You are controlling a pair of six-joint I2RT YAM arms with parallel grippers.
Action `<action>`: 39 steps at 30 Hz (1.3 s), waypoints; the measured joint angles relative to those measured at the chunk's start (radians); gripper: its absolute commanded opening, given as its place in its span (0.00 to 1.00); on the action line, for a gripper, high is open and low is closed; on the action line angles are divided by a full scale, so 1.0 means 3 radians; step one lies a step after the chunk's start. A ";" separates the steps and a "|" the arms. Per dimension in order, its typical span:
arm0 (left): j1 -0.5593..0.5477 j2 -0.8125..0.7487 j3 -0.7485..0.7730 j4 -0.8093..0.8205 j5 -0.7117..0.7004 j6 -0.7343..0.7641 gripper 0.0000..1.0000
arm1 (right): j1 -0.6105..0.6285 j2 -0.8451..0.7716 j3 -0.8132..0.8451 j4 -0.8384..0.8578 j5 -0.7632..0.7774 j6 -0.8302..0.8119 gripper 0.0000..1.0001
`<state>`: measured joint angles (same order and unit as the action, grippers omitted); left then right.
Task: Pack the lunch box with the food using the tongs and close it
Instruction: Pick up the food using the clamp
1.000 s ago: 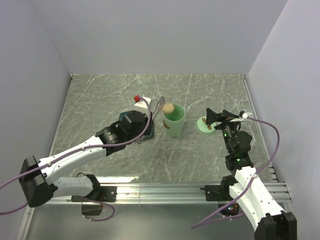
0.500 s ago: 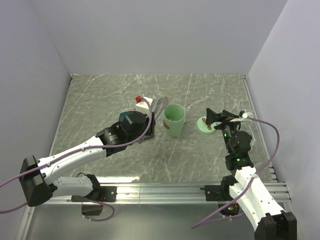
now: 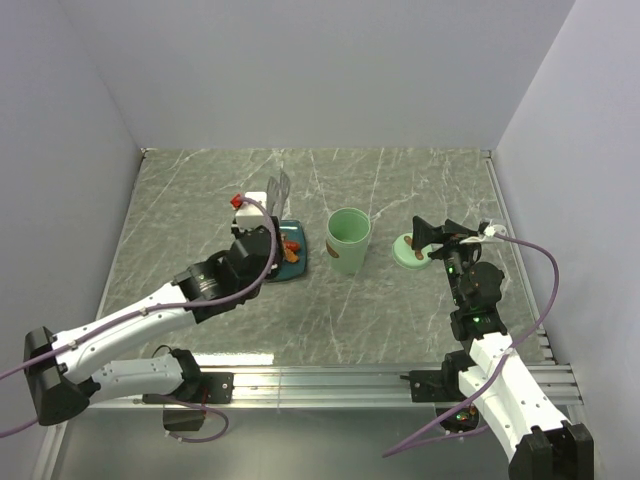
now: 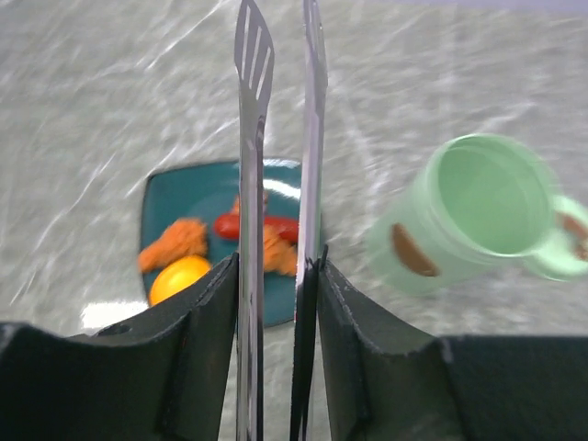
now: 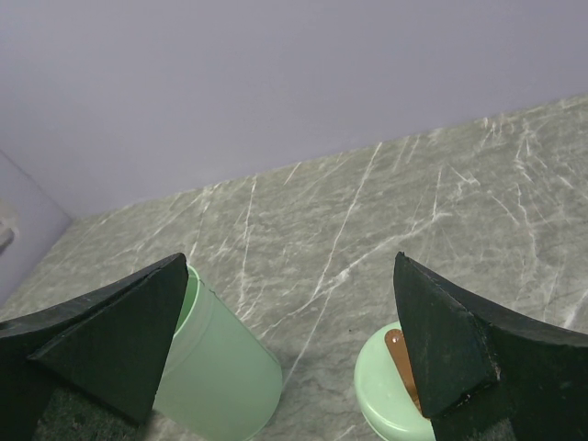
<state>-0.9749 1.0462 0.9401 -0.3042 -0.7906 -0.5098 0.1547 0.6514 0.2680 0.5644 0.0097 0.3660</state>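
Mint-green lunch box (image 3: 349,240) upright mid-table, open, with round lid (image 3: 410,250) lying just right of it, brown handle up. Toy food (image 4: 179,278) (orange ball, red sausage, orange fried bits) on the teal plate (image 4: 156,197) left of it. Metal tongs (image 4: 248,184) over the plate, arms slightly apart, nothing pinched.

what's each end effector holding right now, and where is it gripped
The left end effector clamps the tongs across both arms, well back from the tips, which stick out empty. The right end effector is open and holds nothing.
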 measured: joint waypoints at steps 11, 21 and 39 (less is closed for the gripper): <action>0.0000 0.0324 -0.0089 -0.0871 -0.0309 -0.0748 0.53 | 0.0000 0.0003 0.0000 0.0000 -0.0047 0.0011 1.00; -0.0001 0.0565 -0.0089 -0.0965 -0.0038 -0.0811 0.56 | 0.0000 -0.0127 -0.0046 -0.0058 -0.0084 0.0024 1.00; -0.0064 0.0787 -0.0089 -0.1110 0.0251 -0.0874 0.57 | 0.0000 -0.0445 -0.0047 -0.0300 -0.0149 0.0062 1.00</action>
<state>-0.9939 1.2823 0.9134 -0.6373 -0.7155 -0.7719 0.1547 0.5179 0.2539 0.4744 -0.0349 0.3847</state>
